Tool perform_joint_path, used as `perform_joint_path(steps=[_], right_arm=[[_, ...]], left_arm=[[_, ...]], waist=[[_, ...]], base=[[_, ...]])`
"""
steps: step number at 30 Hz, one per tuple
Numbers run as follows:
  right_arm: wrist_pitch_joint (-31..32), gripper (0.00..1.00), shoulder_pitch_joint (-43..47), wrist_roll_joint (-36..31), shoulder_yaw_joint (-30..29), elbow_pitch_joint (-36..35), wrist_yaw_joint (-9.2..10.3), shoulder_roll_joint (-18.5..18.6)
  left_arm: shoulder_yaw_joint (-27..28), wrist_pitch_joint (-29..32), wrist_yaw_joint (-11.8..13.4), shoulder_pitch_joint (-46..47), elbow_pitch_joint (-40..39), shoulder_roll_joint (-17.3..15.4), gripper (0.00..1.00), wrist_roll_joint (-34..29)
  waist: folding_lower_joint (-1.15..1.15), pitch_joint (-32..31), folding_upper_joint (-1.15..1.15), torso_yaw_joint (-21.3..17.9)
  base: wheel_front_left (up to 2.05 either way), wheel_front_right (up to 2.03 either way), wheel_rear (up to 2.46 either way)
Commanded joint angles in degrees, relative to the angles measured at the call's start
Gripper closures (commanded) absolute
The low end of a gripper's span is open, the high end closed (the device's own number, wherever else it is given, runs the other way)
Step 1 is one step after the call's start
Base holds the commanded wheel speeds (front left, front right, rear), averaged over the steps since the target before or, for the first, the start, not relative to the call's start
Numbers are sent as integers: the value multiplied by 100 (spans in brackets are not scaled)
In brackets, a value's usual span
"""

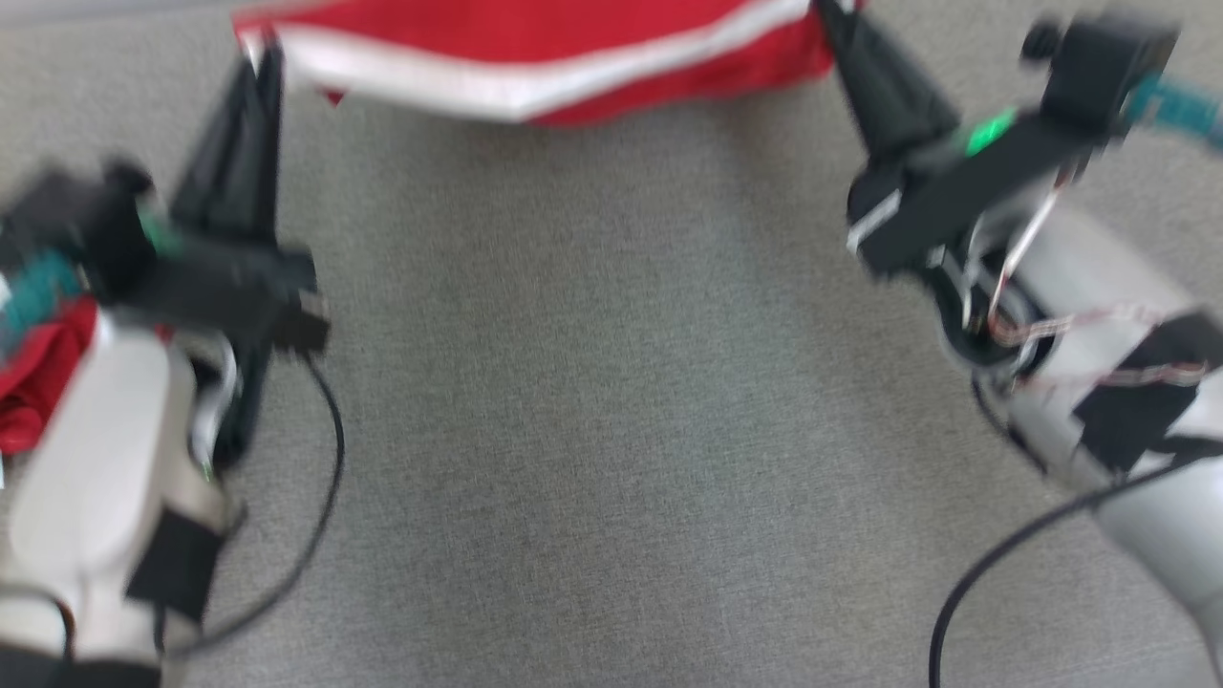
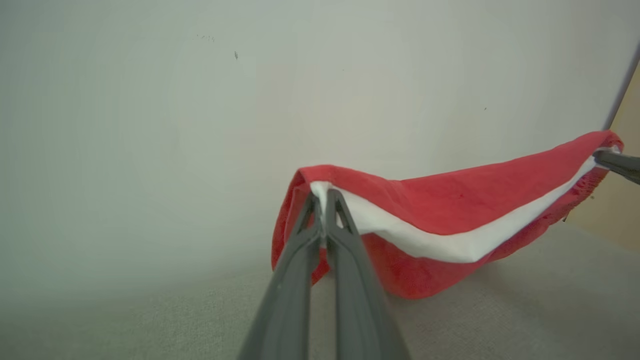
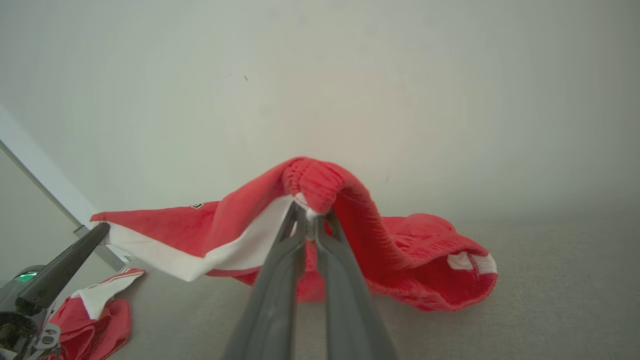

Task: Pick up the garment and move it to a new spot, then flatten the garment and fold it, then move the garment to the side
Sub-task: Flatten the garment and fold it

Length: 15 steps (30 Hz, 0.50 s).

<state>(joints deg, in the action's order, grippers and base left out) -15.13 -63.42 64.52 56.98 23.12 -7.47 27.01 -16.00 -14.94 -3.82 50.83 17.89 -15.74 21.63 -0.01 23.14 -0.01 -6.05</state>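
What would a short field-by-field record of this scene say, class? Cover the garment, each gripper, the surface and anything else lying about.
surface: grey woven fabric
garment: red with a white stripe, held up at two ends, sagging between them, lower part touching the surface
left gripper: shut on the garment at one end of the white stripe
right gripper: shut on the garment at its ribbed edge
second cloth: red and white, crumpled on the surface beside the left arm
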Motion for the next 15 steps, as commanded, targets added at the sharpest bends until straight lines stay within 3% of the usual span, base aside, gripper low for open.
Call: perform_joint_path(steps=[1,15], right_arm=[[-14,100,237,21,-9,-105,-5,32],[-14,100,2420,77,-135,-902,-5,371]], left_arm=[[39,-21,54,-329,-108,-10,100,23],[503,-22,261,-3153,-1110,317,100,114]], waist=[[1,-300,1,-14],[1,-1216,1,84]], base=[[0,0,0],[0,0,0]])
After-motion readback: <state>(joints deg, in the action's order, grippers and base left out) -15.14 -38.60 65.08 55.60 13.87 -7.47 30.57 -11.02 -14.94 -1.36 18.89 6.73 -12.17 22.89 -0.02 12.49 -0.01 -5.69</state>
